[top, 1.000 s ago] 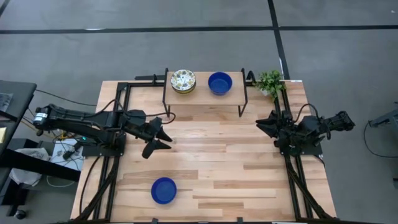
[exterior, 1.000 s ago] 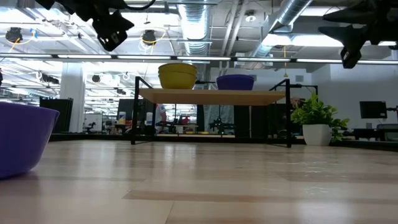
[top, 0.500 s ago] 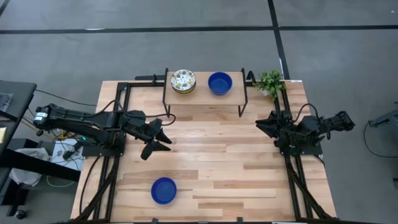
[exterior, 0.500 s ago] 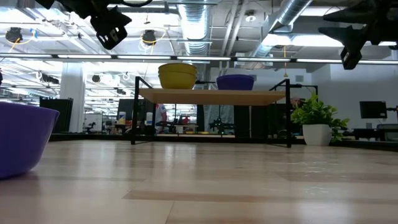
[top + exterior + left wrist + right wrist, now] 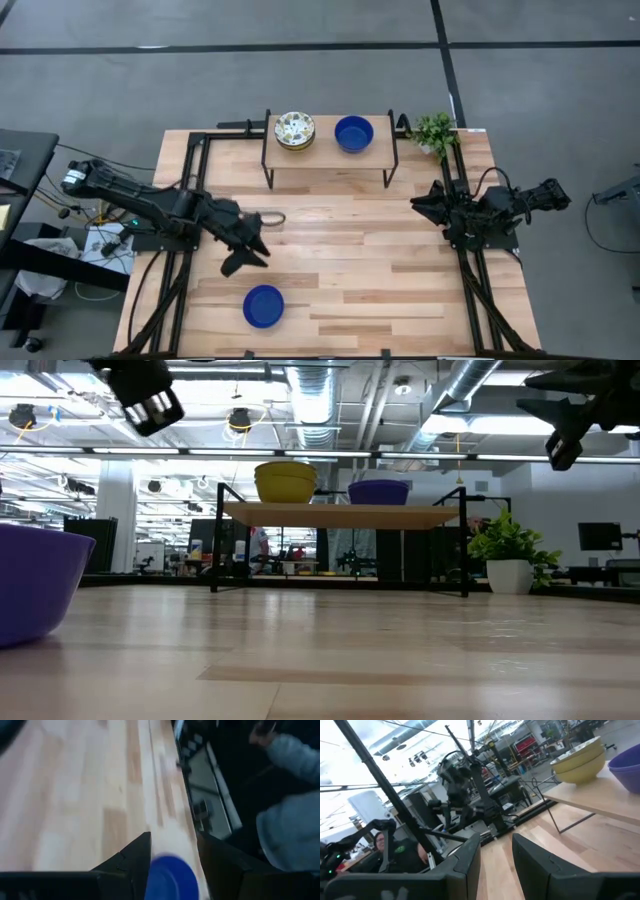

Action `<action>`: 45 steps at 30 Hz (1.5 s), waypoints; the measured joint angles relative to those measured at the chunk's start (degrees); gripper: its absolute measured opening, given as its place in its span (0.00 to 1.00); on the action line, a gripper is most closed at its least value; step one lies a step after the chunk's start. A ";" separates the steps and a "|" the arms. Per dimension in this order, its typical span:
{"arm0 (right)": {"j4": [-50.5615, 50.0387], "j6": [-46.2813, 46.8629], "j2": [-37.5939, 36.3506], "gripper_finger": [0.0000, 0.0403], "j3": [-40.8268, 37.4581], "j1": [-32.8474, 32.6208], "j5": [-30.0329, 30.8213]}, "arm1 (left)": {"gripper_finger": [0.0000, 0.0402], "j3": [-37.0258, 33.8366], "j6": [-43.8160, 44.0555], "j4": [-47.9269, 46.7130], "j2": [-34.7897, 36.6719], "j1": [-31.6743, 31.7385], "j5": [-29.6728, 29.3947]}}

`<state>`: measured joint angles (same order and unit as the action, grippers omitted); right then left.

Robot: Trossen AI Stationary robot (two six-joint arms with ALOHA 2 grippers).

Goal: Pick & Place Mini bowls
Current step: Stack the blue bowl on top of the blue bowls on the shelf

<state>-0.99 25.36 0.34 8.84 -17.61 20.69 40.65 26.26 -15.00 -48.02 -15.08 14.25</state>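
Observation:
One blue mini bowl (image 5: 263,305) stands on its base on the table near the front edge; it also shows between the fingers in the left wrist view (image 5: 170,878) and at the left of the low view (image 5: 35,585). My left gripper (image 5: 248,258) hovers open, above and just behind it, touching nothing. On the raised shelf (image 5: 328,155) at the back stand a stack of patterned mini bowls (image 5: 295,130) and a second blue mini bowl (image 5: 353,133). My right gripper (image 5: 428,195) waits open and empty at the table's right side.
A small potted plant (image 5: 433,132) stands at the back right corner beside the shelf. Black frame rails (image 5: 190,190) run along both table sides. A person's grey sleeve (image 5: 295,820) shows beyond the table's near edge. Bare wood lies between the two arms.
My left gripper has swung from the middle of the left side toward the table's near edge, closer to the blue bowl on the table, and has turned a little on the way. The bowls have not moved.

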 joint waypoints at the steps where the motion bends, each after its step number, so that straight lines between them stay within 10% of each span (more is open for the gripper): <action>1: 0.02 0.09 0.00 0.25 0.01 0.00 -0.01 | 0.40 0.64 1.24 -1.25 -1.15 -1.22 0.00; 25: -0.16 0.09 0.00 0.25 0.02 0.00 -0.11 | 0.40 10.07 34.03 -1.83 -24.43 -27.10 -0.05; 45: -2.05 0.09 0.02 0.25 0.02 0.00 0.00 | 0.40 10.07 40.07 6.67 -27.38 -26.82 -0.90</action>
<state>-3.05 25.45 0.36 8.86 -17.61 20.69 50.72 66.32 -8.34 -75.40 -41.90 13.34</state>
